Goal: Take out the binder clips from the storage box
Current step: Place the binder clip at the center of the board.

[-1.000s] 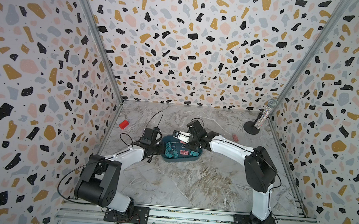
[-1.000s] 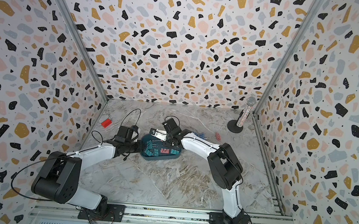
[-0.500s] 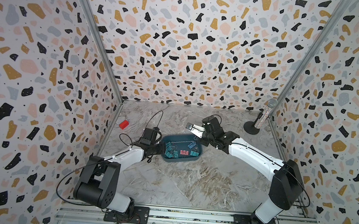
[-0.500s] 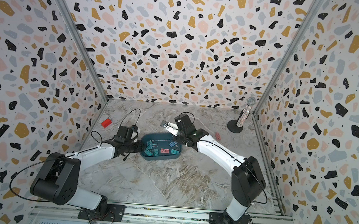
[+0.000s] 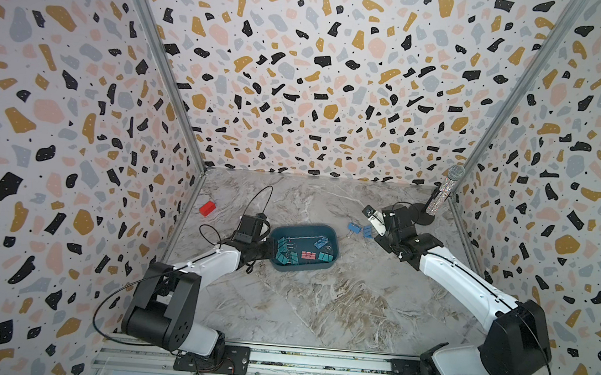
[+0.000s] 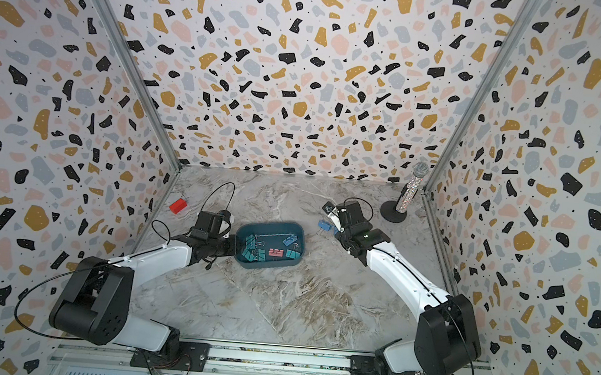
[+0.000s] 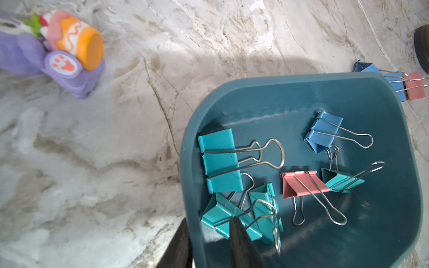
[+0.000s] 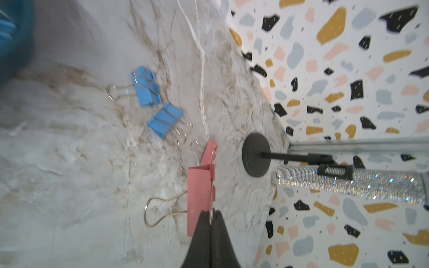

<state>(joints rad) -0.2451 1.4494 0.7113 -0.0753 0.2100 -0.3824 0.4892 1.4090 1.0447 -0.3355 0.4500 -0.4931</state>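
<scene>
Binder clip (image 8: 200, 193), pink, apparently pinched by its wire handle between right jaws

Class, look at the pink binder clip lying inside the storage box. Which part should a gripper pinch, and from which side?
Probably one wire handle loop, from straight above. The pink binder clip lies flat in the storage box; its handles reach over bare floor, while its wedge body abuts a teal clip.

Storage box (image 7: 301, 92) dark teal; binder clips (image 7: 220, 162) teal, blue, pink; block (image 5: 207, 208) seemingly red.
</scene>
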